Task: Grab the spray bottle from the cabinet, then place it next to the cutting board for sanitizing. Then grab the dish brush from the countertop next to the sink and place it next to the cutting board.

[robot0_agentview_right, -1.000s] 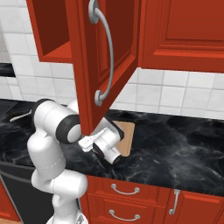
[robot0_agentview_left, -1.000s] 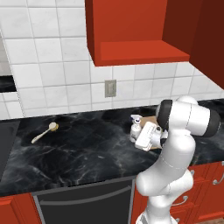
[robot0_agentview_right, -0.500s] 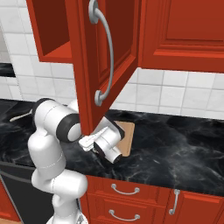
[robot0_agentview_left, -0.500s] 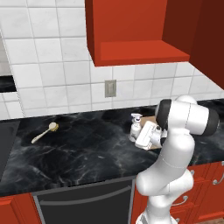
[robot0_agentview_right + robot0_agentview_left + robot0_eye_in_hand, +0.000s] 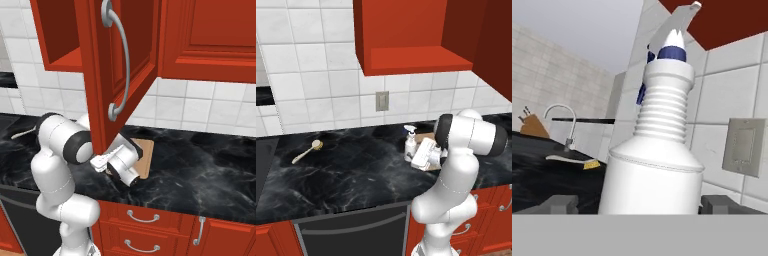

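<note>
From the left base view, the gripper (image 5: 415, 156) sits low at the countertop (image 5: 356, 170), with the spray bottle (image 5: 410, 143) upright right at its tips and the cutting board (image 5: 428, 137) just behind; the dish brush (image 5: 307, 151) lies well away toward the sink side. From the right base view, the hand is half hidden behind the open cabinet (image 5: 120, 75) door, the board (image 5: 145, 157) showing just beyond it. In the hand view the bottle (image 5: 657, 160) stands between the two fingertips (image 5: 559, 204), which are spread clear of its sides, so the grip looks released. I'd say the hand should back straight out along its own line, not sideways, to avoid tipping the bottle.
</note>
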